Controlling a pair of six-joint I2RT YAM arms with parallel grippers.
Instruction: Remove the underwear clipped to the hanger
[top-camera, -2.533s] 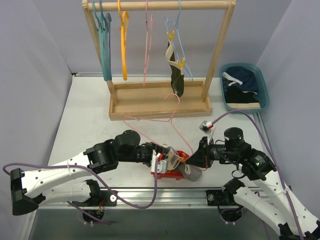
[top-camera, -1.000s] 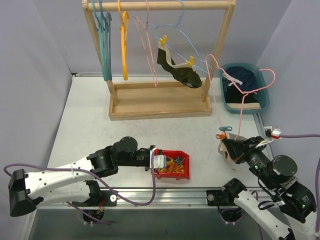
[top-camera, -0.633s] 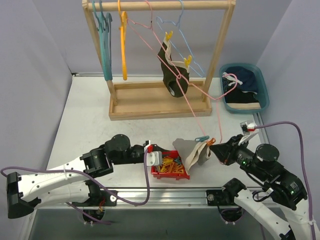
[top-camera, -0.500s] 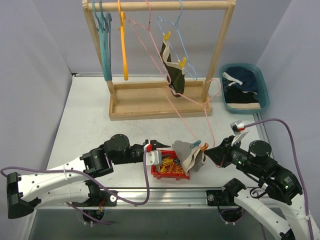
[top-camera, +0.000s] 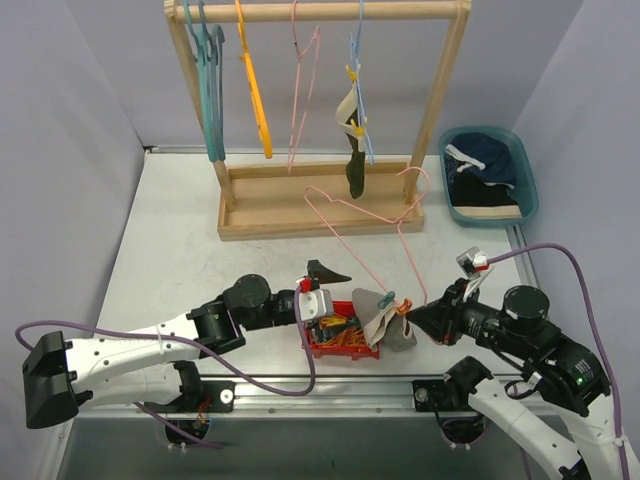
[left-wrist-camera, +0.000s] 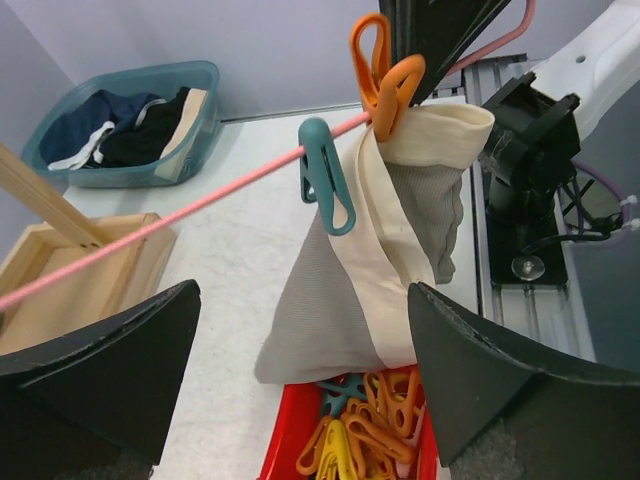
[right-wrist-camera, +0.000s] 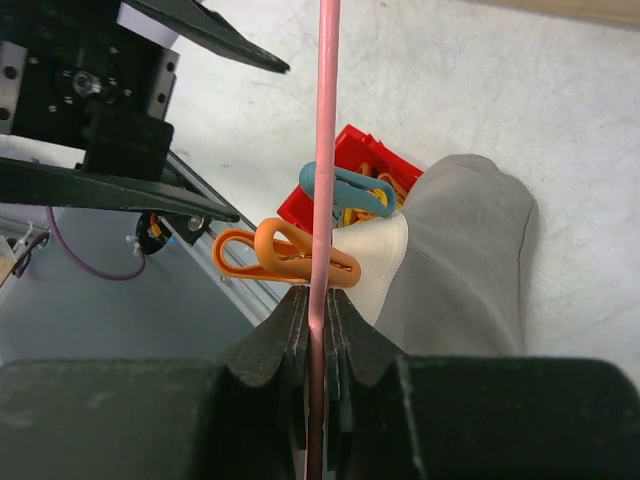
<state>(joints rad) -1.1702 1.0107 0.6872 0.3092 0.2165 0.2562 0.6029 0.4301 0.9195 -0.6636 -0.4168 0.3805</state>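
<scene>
A grey-beige underwear (top-camera: 385, 322) with a pale waistband hangs from a pink wire hanger (top-camera: 352, 248), pinned by a teal clip (left-wrist-camera: 325, 190) and an orange clip (left-wrist-camera: 385, 75). My right gripper (right-wrist-camera: 318, 295) is shut on the hanger's pink bar (right-wrist-camera: 326, 120) just beside the orange clip (right-wrist-camera: 280, 255). My left gripper (left-wrist-camera: 303, 300) is open wide, facing the underwear (left-wrist-camera: 350, 290) with its fingers to either side and short of the cloth. A dark olive underwear (top-camera: 353, 170) hangs clipped to a blue hanger on the rack.
A red tray (top-camera: 318, 348) of loose clips sits under the grey underwear. The wooden rack (top-camera: 320, 205) at the back holds teal, orange and pink hangers. A blue basket (top-camera: 530, 185) at the right holds navy and dark cloth.
The right arm swung the pink hanger with the grey underwear from high on the right down over the red tray. The left gripper opened from shut.
</scene>
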